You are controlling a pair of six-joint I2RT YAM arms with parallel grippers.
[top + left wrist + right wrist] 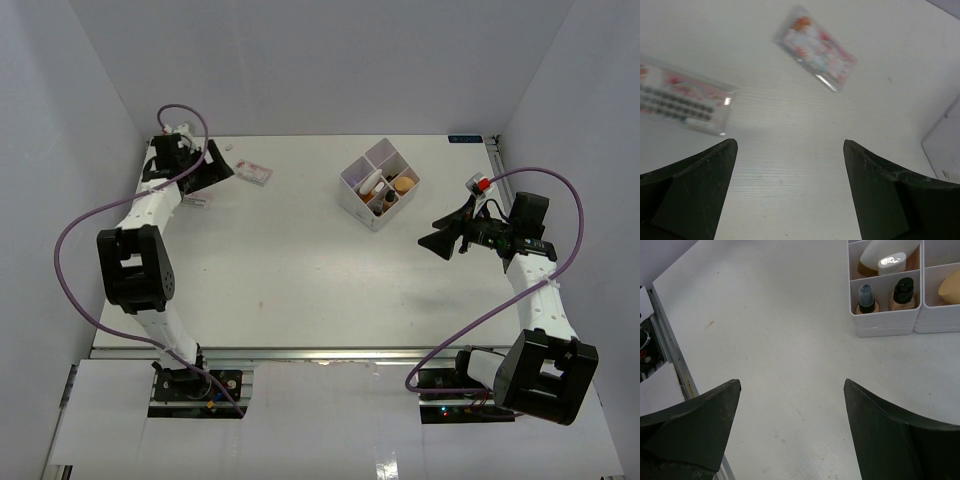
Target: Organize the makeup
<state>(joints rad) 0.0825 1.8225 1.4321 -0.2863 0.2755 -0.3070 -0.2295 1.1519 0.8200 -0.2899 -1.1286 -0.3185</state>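
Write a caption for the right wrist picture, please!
Open right gripper above the white table, facing a compartment box with two dark-capped beige bottles and a tan sponge.

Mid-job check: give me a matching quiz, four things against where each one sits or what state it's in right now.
Things:
1. dark-capped bottles
2. tan sponge
3. printed flat packet
4. right gripper

Places or states:
A. lying flat on the table, outside the box
B. open, holding nothing
C. upright in the box compartment nearest the right wrist camera
D. in the compartment next to the one with the bottles

Pairs: 1-C, 2-D, 3-A, 4-B.
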